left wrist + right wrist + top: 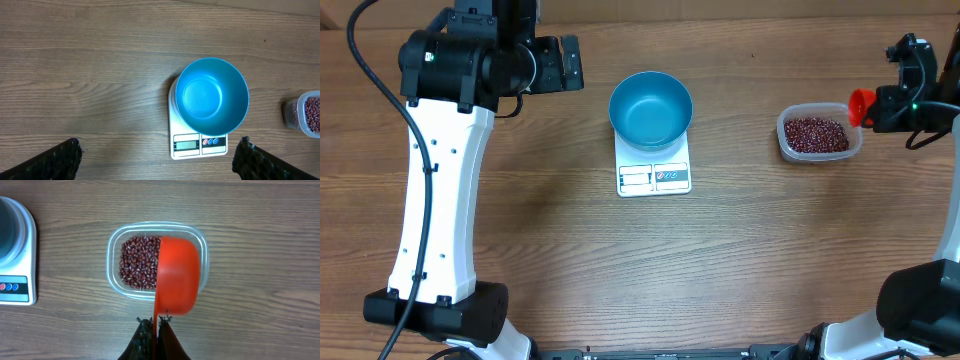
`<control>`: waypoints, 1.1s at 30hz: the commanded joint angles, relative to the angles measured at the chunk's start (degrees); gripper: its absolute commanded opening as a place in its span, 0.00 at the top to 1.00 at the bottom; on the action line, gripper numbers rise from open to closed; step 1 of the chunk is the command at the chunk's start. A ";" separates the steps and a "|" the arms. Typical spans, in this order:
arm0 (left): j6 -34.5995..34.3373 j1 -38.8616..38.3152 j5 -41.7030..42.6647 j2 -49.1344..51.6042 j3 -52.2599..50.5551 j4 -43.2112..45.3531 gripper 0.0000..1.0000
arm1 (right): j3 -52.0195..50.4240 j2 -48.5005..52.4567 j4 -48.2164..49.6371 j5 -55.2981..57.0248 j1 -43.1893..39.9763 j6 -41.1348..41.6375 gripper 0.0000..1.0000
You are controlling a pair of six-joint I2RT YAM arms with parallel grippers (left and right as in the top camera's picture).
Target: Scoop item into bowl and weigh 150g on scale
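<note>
The blue bowl [651,106] [212,96] stands empty on the white scale [654,178] [187,145] at the table's middle. The item, dark red-brown beans [815,133] [140,262], fills a clear plastic container [788,145] [200,237] on the right. My right gripper [156,322] is shut on the handle of a red scoop [177,275] [861,105], whose cup hovers over the container's right half, tilted on its side. My left gripper [159,148] [565,65] is open and empty, held high to the left of the bowl and apart from it.
The scale's edge [20,287] shows at the left of the right wrist view. The bean container [312,114] sits at the right edge of the left wrist view. Bare wooden tabletop [520,220] surrounds everything.
</note>
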 commanded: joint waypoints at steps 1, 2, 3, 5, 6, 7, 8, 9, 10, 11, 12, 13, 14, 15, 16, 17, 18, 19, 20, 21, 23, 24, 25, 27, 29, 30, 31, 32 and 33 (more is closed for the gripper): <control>0.66 0.00 0.59 -0.76 0.42 0.04 0.00 | -0.35 -0.07 1.38 -3.80 -0.11 -0.07 0.96; 0.68 0.00 0.59 -0.79 0.42 0.04 0.00 | -0.39 0.02 1.70 -4.24 -0.07 -0.07 0.96; 0.68 0.00 0.59 -0.76 0.42 0.04 0.01 | -0.39 0.13 1.97 -4.09 0.00 -0.15 0.96; 0.68 0.00 0.59 -0.79 0.42 0.04 0.00 | -0.42 0.24 2.34 -3.63 0.00 -0.26 0.96; 0.68 0.00 0.59 -0.79 0.42 0.04 0.01 | -0.42 0.35 2.45 -3.61 0.00 -0.26 0.96; 0.68 0.00 0.59 -0.79 0.42 0.04 0.00 | -0.44 0.37 2.51 -3.61 0.00 -0.26 0.96; 0.68 0.00 0.59 -0.79 0.42 0.04 0.00 | -0.44 0.50 2.47 -3.61 0.00 -0.26 0.96; 0.68 0.00 0.59 -0.79 0.42 0.04 0.00 | -0.44 0.70 2.27 -3.54 0.00 -0.26 0.96; 0.68 0.00 0.59 -0.79 0.42 0.04 0.01 | -0.44 0.94 2.16 -3.54 0.00 -0.20 0.96; 0.68 0.00 0.59 -0.79 0.42 0.04 0.01 | -0.44 1.27 2.12 -3.56 0.00 0.66 0.96; 0.68 0.00 0.59 -0.79 0.42 0.04 0.00 | -0.44 1.70 2.25 -3.54 0.00 1.33 0.96; 0.66 0.00 0.59 -0.79 0.42 0.04 0.01 | -0.44 2.25 2.27 -3.56 -0.02 1.99 0.96; 0.68 0.00 0.59 -0.79 0.42 0.04 0.00 | -0.44 2.97 2.10 -3.56 -0.02 2.19 0.96; 0.68 0.00 0.59 -0.79 0.42 0.04 0.00 | -0.44 3.63 1.81 -3.56 0.00 2.16 0.96; 0.68 0.00 0.59 -0.79 0.42 0.04 0.00 | -0.44 4.26 1.68 -3.56 0.00 2.16 0.96; 0.66 0.00 0.59 -0.79 0.42 0.04 0.00 | -0.44 5.25 1.55 -3.56 0.00 2.16 0.96; 0.68 0.00 0.59 -0.79 0.42 0.04 0.00 | -0.44 5.88 1.55 -3.56 0.02 2.14 0.96; 0.68 0.00 0.59 -0.76 0.42 0.04 0.00 | -0.44 6.40 1.55 -3.54 0.07 2.16 0.96; 0.66 0.00 0.59 -0.79 0.42 0.04 0.00 | -0.44 6.93 1.38 -3.54 0.07 2.14 0.96; 0.68 0.00 0.59 -0.79 0.42 0.04 0.00 | -0.44 7.52 1.18 -3.39 0.04 2.12 0.96; 0.66 0.00 0.59 -0.76 0.42 0.04 0.01 | -0.46 8.13 0.85 -2.03 0.04 2.16 0.96; 0.68 0.00 0.59 -0.76 0.42 0.04 0.00 | -0.46 8.28 0.81 -1.42 0.04 2.16 0.96; 0.66 0.00 0.59 -0.79 0.42 0.04 0.00 | -0.46 8.50 0.94 -1.07 0.04 2.16 0.96; 0.68 0.00 0.59 -0.79 0.42 0.04 0.00 | -0.46 8.68 1.42 -0.83 0.04 2.12 0.96; 0.66 0.00 0.59 -0.79 0.42 0.04 0.00 | -0.46 8.72 2.10 0.15 0.04 2.14 0.96; 0.68 0.00 0.59 -0.79 0.42 0.04 0.00 | -0.46 8.74 2.56 0.92 0.07 2.12 0.96; 0.68 0.00 0.59 -0.76 0.42 0.04 0.01 | -0.46 8.74 2.95 1.53 0.07 2.14 0.96; 0.66 0.00 0.59 -0.76 0.42 0.04 0.00 | -0.46 8.76 3.32 2.21 0.07 2.12 0.96; 0.68 0.00 0.59 -0.79 0.42 0.04 0.00 | -0.46 8.81 3.54 2.75 0.07 2.12 0.96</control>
